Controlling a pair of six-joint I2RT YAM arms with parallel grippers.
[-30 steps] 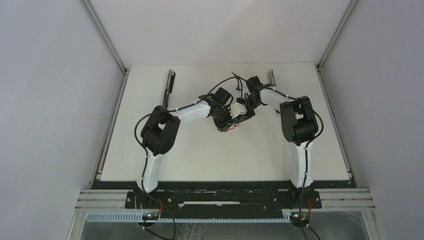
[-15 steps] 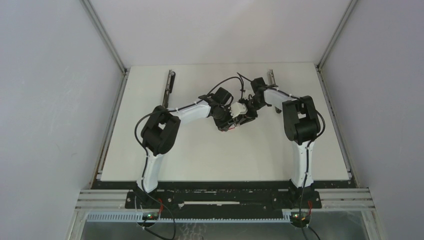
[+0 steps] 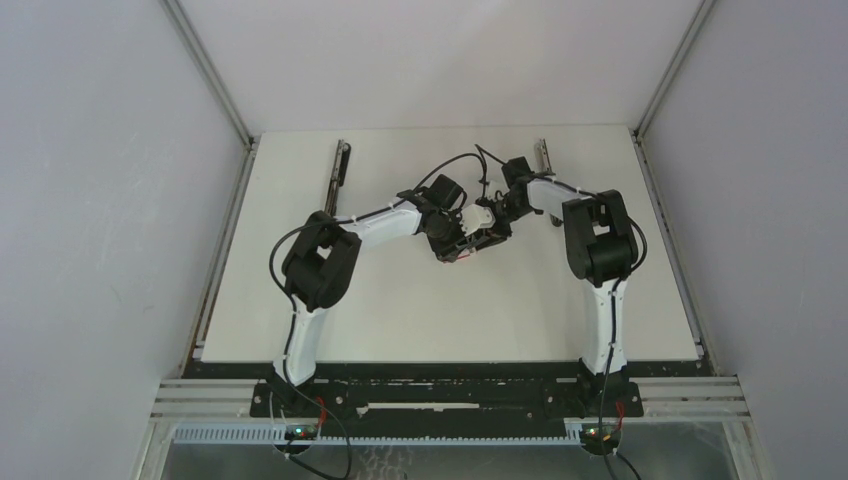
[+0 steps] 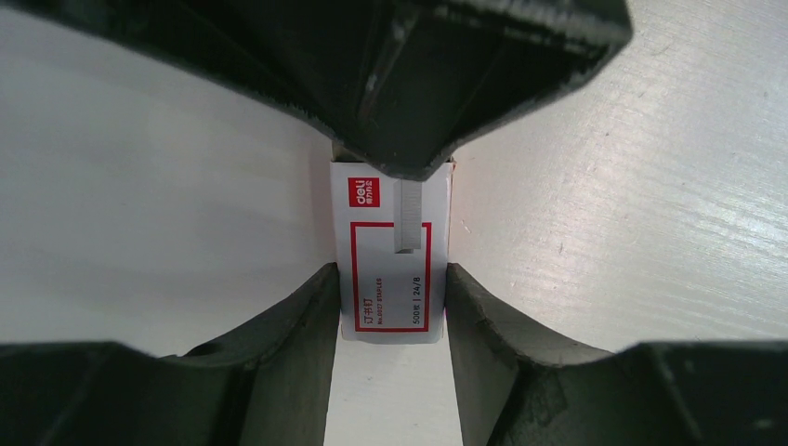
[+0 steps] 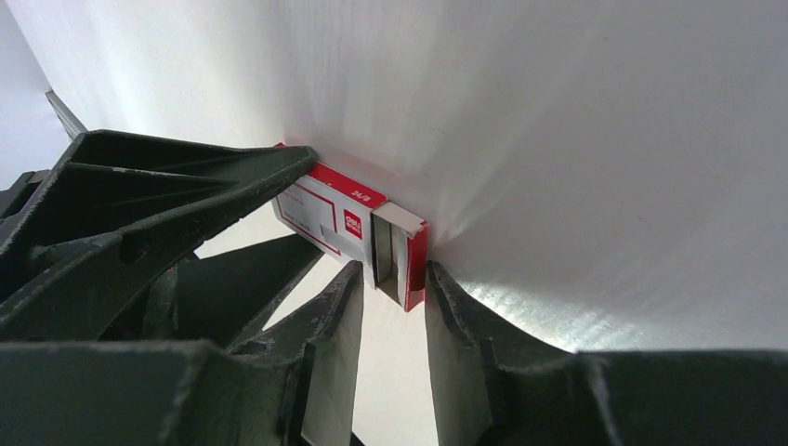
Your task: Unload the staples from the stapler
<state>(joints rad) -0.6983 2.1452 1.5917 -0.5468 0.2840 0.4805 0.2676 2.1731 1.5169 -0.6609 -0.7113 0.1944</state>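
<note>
Both arms reach in to the middle of the table and meet over a small red-and-white box lying flat on it.

The left gripper straddles the box. One finger lies against each long side, so the box is clamped between them, label face up.

The staples are a short grey strip seen against that label face, near the end of the box furthest from the left wrist. Their far end is hidden under the dark tip of the other arm. From here I can't say whether the strip lies on the box or sits just above it.

The right gripper comes at the box end-on, from the side opposite the left wrist. Its jaws stand a little apart with a clear gap between them, and the box's open end is right at the tips. One tip looks to touch the red corner of that end. I can't make out anything pinched in those jaws.

Well away from the box, toward the back edge of the table, lies a long narrow bar off to the left. A second bar lies off to the right. Both are too small from above to tell more.
</note>
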